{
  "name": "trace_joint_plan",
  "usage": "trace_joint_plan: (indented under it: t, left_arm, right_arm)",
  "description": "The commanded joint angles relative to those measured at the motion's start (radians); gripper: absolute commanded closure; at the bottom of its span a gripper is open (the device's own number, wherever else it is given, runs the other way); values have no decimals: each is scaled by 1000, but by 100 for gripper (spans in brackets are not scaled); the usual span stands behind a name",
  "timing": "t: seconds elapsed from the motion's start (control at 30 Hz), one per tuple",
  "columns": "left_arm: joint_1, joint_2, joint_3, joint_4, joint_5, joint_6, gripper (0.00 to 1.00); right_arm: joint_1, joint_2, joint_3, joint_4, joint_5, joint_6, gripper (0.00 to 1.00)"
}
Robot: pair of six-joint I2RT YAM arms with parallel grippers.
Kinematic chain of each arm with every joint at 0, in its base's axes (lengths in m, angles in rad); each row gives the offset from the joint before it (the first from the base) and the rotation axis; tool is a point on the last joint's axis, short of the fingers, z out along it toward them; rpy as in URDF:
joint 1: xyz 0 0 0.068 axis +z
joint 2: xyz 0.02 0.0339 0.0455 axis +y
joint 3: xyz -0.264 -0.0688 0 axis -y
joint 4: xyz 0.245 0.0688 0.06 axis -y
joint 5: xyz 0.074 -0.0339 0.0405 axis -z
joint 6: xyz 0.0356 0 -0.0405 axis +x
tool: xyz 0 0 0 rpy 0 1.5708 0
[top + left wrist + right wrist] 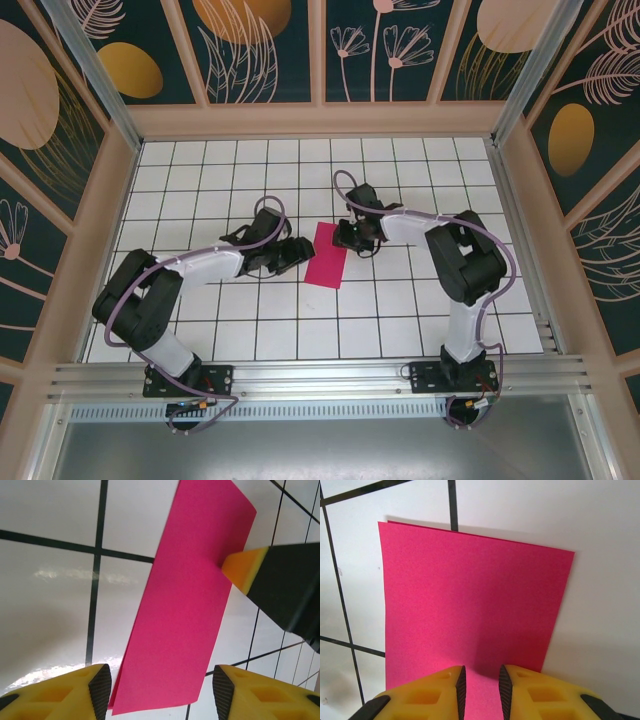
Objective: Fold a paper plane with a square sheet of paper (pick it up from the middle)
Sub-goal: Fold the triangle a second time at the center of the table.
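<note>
The square sheet of paper point(327, 254) lies folded in half as a narrow magenta rectangle flat on the white tiles. My left gripper point(300, 248) sits low at the sheet's left side. In the left wrist view that gripper point(161, 690) is open, its pads wide apart on either side of the near end of the paper point(185, 605) without touching it. My right gripper point(352, 240) is at the sheet's right edge. In its own view the right gripper point(481, 687) stands narrowly open over the paper point(470, 600), with pink showing in the gap. One of its fingertips point(245, 567) meets the paper's edge.
The white tiled floor point(400, 300) with black grid lines stretches around the paper. Wooden walls point(320, 122) with leaf-patterned panels close it in at the back and sides. An aluminium rail point(320, 378) runs along the near edge by the arm bases.
</note>
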Motion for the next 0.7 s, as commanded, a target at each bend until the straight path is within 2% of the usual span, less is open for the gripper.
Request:
trace_joint_plan:
  t: [0.0,0.23,0.67]
  left_arm:
    - [-15,16,12,-24,28,-16,41]
    - [-36,47,10,-30,58,-30,39]
    - [-101,68,32,-92,4,-52,37]
  right_arm:
    - [2,51,4,-26,-4,-31,71]
    - [-47,31,-33,-17,3,-36,72]
    - [-57,15,-59,23,-49,-29,72]
